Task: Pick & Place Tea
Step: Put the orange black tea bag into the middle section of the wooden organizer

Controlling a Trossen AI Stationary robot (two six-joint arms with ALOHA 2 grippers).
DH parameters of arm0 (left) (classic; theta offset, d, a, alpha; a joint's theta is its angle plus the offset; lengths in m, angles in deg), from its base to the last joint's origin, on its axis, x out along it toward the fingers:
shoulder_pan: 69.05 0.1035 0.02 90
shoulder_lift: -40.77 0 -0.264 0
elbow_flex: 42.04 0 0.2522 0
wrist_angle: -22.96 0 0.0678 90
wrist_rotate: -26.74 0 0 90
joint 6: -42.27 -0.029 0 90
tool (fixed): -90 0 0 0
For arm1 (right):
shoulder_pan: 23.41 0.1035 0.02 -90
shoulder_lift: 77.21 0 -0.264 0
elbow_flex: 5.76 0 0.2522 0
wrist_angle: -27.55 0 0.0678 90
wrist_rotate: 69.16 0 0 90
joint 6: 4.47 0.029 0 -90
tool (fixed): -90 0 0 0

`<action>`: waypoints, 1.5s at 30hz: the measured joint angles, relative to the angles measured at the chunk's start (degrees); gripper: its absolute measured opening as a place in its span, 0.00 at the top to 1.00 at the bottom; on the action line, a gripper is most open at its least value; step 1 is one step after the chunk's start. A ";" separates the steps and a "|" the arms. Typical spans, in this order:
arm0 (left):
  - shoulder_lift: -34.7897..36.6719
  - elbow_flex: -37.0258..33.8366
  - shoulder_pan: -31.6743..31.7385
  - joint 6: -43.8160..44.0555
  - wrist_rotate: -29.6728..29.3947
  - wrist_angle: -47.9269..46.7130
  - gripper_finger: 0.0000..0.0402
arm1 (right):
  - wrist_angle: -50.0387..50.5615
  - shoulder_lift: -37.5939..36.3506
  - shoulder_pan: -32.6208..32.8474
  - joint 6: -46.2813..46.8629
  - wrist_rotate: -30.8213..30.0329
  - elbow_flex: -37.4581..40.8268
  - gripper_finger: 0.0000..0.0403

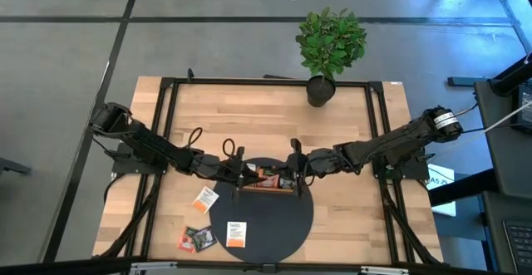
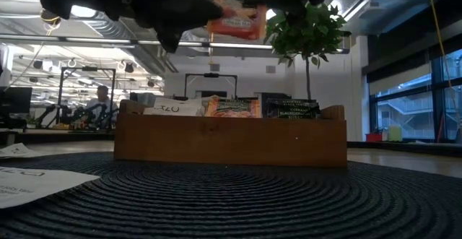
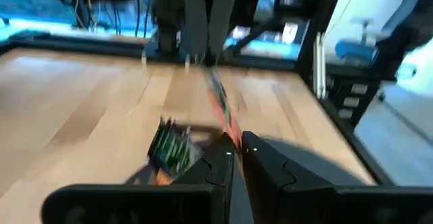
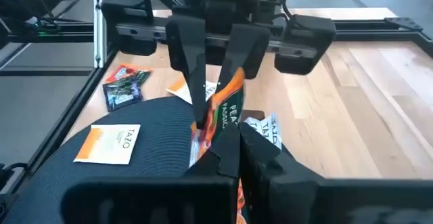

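Observation:
An orange tea sachet (image 2: 234, 19) hangs in the air above the brown wooden tray (image 2: 231, 141), which stands on a dark round mat (image 1: 266, 221). My left gripper (image 1: 243, 174) reaches it from the table's left and my right gripper (image 1: 291, 175) from the right, each shut on one end of the sachet. More tea sachets stand on edge in the tray (image 1: 268, 184). Others lie flat: one white and orange (image 1: 204, 198) on the wood, another (image 1: 237, 233) on the mat, dark ones (image 1: 195, 240) near the front edge. My left gripper pinches the sachet's end nearest it (image 3: 230, 132) between its two fingers, coming roughly level from the table's left. The sachet stands on edge, clear of the tray. My right gripper pinches the opposite end of the sachet (image 4: 220, 126) between its two fingers, slanting slightly down from the table's right. The sachet runs on edge from these fingers to the left gripper's fingers (image 4: 196, 68) and is clear of the tray.
A potted plant (image 1: 328, 46) stands at the table's far edge, right of centre. A black frame (image 1: 166, 125) runs along the table's sides. Bare wood lies between the tray and the plant. In the room behind, a person (image 2: 101, 102) sits at a desk.

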 joint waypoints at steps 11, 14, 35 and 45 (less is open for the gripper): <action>9.50 -0.04 -1.99 0.39 0.16 -13.61 0.94 | 0.59 1.28 0.04 -0.08 -3.62 0.00 0.99; 10.73 -0.04 -2.88 0.10 0.15 -14.15 0.94 | 0.19 4.22 0.02 0.23 -5.08 0.00 0.99; 11.10 -0.04 -3.50 -0.04 0.09 -14.99 0.93 | -3.72 17.09 1.64 8.03 -5.14 0.02 0.99; 11.10 -0.04 -3.50 -0.04 0.11 -14.99 0.94 | -3.64 17.01 1.62 6.10 -4.53 0.02 0.89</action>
